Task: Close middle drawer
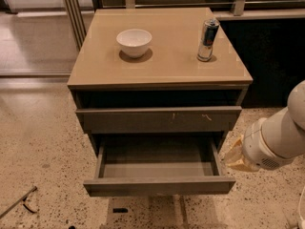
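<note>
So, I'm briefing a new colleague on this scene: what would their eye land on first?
The middle drawer, pulled far out of the cabinet with its grey inside showing, stands out first. Next comes the robot's white arm at the right edge, its tool low beside the drawer's right side. On the cabinet top sit a white bowl to the left and a can to the right.

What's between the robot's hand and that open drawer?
Nothing. In the camera view, the gripper sits low at the right of the cabinet, close beside the right side of the middle drawer, with no object in the gap.
</note>
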Action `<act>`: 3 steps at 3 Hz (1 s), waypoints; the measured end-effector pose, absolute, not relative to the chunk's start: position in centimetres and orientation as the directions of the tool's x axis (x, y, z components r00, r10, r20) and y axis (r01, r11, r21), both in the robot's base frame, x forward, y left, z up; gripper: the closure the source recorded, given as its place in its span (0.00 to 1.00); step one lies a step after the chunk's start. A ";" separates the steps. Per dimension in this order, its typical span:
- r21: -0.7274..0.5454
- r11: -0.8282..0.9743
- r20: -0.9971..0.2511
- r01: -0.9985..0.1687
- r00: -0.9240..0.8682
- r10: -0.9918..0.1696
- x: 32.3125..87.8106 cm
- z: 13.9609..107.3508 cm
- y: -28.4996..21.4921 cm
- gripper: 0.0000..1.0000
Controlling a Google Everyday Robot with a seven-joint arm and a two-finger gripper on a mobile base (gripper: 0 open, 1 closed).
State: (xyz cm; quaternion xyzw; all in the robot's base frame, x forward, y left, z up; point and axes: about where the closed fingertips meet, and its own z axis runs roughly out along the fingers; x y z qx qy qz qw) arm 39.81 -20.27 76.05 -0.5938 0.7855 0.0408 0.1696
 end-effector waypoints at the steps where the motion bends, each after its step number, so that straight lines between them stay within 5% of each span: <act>1: -0.070 0.270 -0.352 -0.960 -0.229 -0.908 37.9 68.5 -19.5 1.00; 3: 0.050 0.260 -0.410 -0.964 -0.257 -0.875 36.2 57.4 -18.3 1.00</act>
